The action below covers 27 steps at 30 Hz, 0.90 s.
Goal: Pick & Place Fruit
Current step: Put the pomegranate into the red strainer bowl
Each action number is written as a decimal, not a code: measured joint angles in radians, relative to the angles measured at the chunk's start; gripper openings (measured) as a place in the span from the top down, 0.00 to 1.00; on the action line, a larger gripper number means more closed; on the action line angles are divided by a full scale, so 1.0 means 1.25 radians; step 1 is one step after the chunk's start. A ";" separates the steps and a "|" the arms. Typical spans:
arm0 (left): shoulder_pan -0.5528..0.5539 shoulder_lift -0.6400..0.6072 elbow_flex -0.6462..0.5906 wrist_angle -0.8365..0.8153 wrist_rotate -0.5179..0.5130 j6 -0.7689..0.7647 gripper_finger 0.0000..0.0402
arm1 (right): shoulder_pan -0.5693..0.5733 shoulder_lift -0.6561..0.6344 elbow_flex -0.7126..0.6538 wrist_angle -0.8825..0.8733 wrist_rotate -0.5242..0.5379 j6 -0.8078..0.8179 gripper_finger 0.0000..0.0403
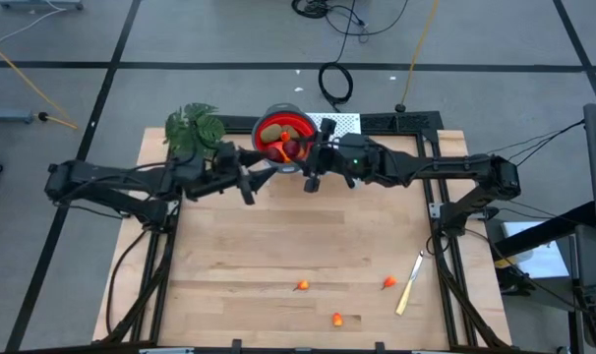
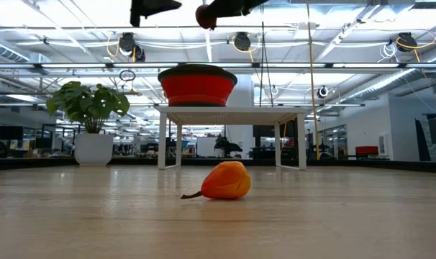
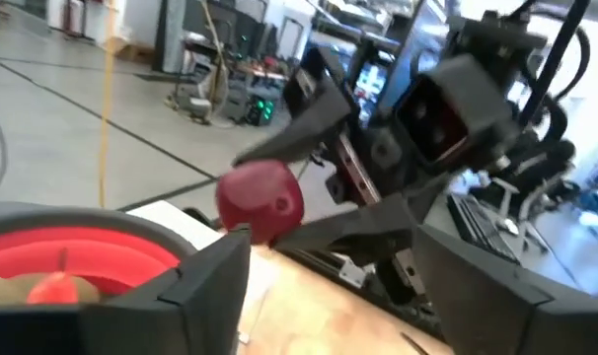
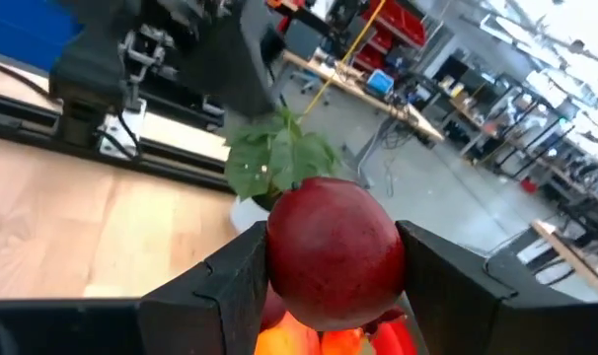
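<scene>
A dark red round fruit [image 4: 334, 247] hangs above the red bowl [image 1: 283, 128], with my right gripper [image 1: 300, 157] shut on it. The bowl stands on a small white stand [image 2: 232, 114] at the table's far middle and holds olive-brown and orange fruits [image 1: 275, 136]. My left gripper [image 3: 343, 296] is open and holds nothing, just left of the bowl and level with the held fruit [image 3: 260, 202]. Three small orange fruits [image 1: 301, 286] [image 1: 389, 283] [image 1: 337, 319] lie on the table near its front edge. My right gripper pinches the dark red fruit by its two opposite sides [image 4: 279, 258] between its two fingers. The fingers lie about level and come from the table's right side. The fruit is lifted clear, over the bowl's fruits [image 4: 299, 340].
A leafy green plant [image 1: 195, 128] stands left of the bowl. A pale-handled knife [image 1: 408, 283] lies at the front right. The wooden table [image 1: 239, 246] has bare room across its middle. One orange fruit [image 2: 225, 180] lies close before the low camera.
</scene>
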<state>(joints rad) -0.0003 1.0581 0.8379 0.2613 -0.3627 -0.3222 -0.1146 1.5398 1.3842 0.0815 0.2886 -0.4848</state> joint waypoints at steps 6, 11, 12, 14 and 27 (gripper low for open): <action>0.028 0.062 0.022 0.003 0.066 0.002 0.17 | 0.023 0.000 0.000 0.012 0.002 -0.040 0.50; 0.037 0.089 0.031 0.004 0.074 -0.013 0.14 | 0.036 0.000 -0.001 0.010 0.002 -0.042 0.50; 0.038 0.092 0.031 0.004 0.074 -0.013 0.14 | 0.037 0.000 -0.001 0.010 0.002 -0.042 0.50; 0.038 0.100 0.031 0.024 0.074 -0.013 0.14 | 0.041 0.000 -0.001 0.010 0.002 -0.042 0.50; 0.046 0.107 0.031 0.079 0.060 -0.022 0.22 | 0.044 -0.001 -0.001 0.009 -0.001 -0.041 0.50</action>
<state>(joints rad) 0.0569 1.1919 0.8772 0.3606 -0.2878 -0.3495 -0.0593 1.5387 1.3834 0.0933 0.2871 -0.5364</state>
